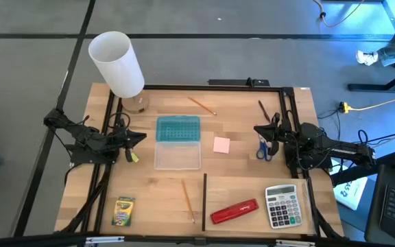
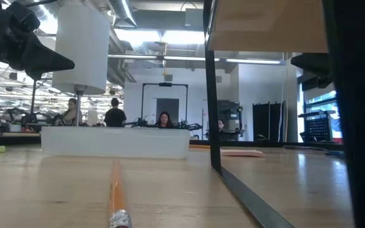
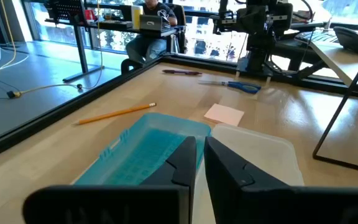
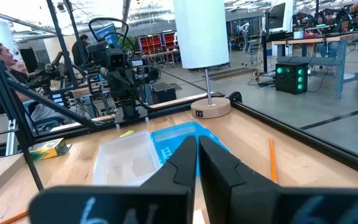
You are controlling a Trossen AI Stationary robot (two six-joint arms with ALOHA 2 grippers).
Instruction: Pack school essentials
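I'm reading this as the very start: nothing packed, both arms parked at the table's sides. On the left, my left gripper (image 1: 137, 137) hovers by the left rail, fingers pinched nearly together with nothing between them; the left wrist view shows only a thin slit. A tiny yellow eraser (image 1: 134, 157) lies just beside it on the wood. Nearer the front-left corner sits the yellow-green crayon box (image 1: 123, 211), untouched.

Moving to the middle, the open pencil case rests flat: blue ribbed lid (image 1: 178, 129) toward the lamp, clear plastic tray (image 1: 177, 155) toward me, and the tray looks empty. One thin orange pencil (image 1: 201, 106) lies behind the case, another orange pencil (image 1: 187, 199) in front of it beside a black divider bar (image 1: 204, 202). The pink sticky-note pad (image 1: 221, 145) is just right of the tray.

Further right, the blue-handled scissors (image 1: 265, 148) lie close under my right gripper (image 1: 259, 130), which is likewise closed down to a narrow slit and empty. A dark pen (image 1: 262, 110) lies behind it. The red stapler (image 1: 234, 211) and grey calculator (image 1: 281, 205) stay put at front right.

My call: next I must spread one gripper's fingers and drop onto a near item, probably the eraser or scissors, both lying flat, so a low, square pinch.
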